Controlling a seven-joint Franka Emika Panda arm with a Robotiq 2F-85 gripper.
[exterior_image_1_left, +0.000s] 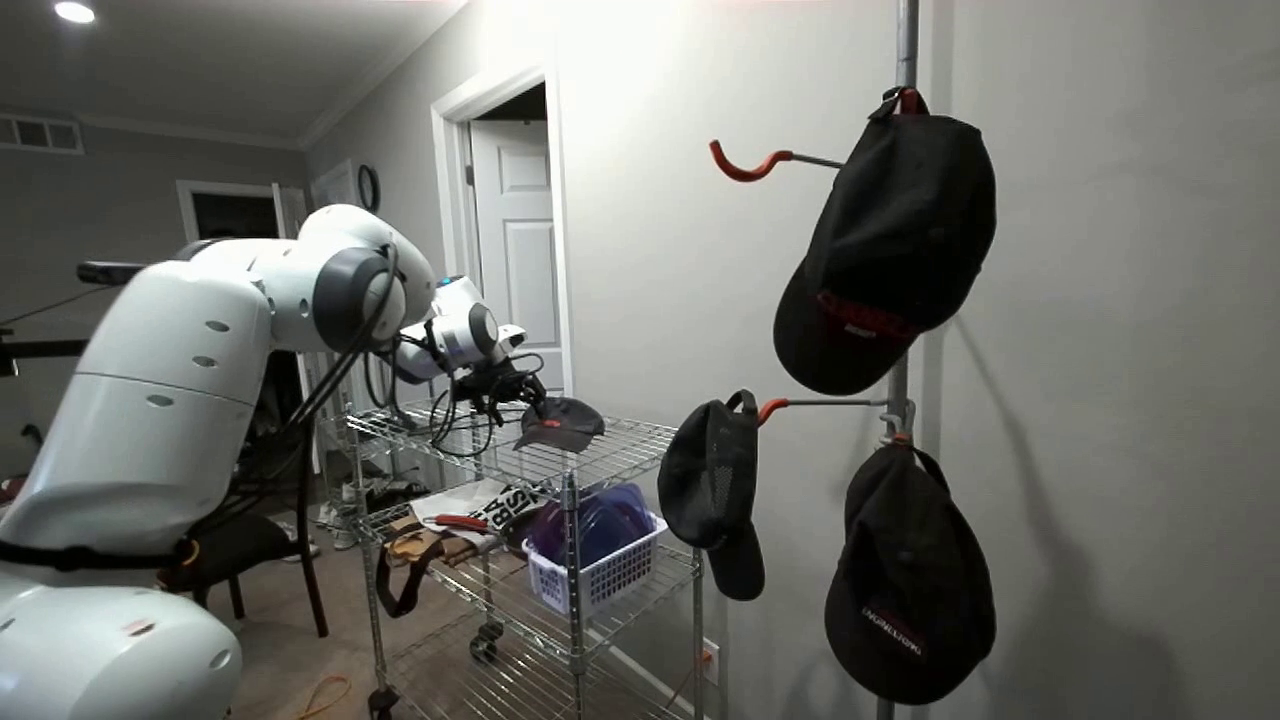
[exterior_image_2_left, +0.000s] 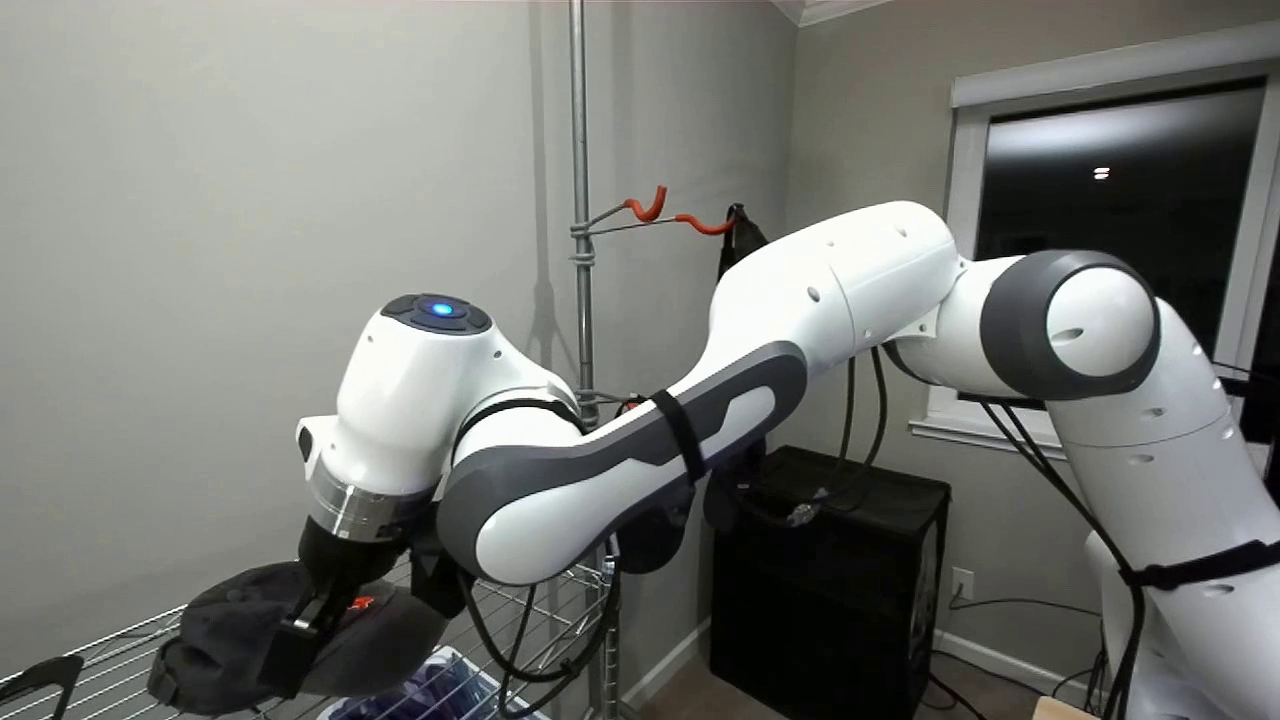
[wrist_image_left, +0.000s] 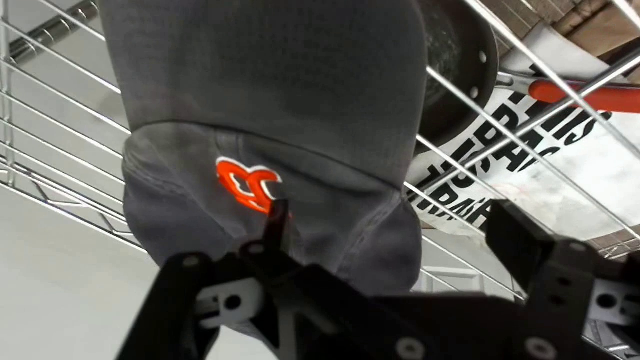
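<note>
A dark grey cap (wrist_image_left: 270, 75) with an orange-and-white emblem (wrist_image_left: 250, 182) lies on the top wire shelf (exterior_image_1_left: 640, 445) of a cart. My gripper (wrist_image_left: 395, 220) points down at it with its fingers wide apart and nothing clamped between them. In the wrist view a finger (wrist_image_left: 276, 225) overlaps the crown beside the emblem, while the opposite finger stands past the cap's side, over the wires. An exterior view has the same cap (exterior_image_2_left: 220, 630) partly hidden behind the gripper (exterior_image_2_left: 360, 640). Whether a finger touches the cloth I cannot tell.
Black caps (exterior_image_1_left: 890, 230) hang from a metal pole (exterior_image_2_left: 583, 330) with orange-tipped hooks (exterior_image_1_left: 745, 170). The cart's lower shelf carries a white lettered bag (wrist_image_left: 540, 155), a dark pan (wrist_image_left: 455, 60) and a white basket (exterior_image_1_left: 600, 580). A black box (exterior_image_2_left: 820, 580) stands near the wall.
</note>
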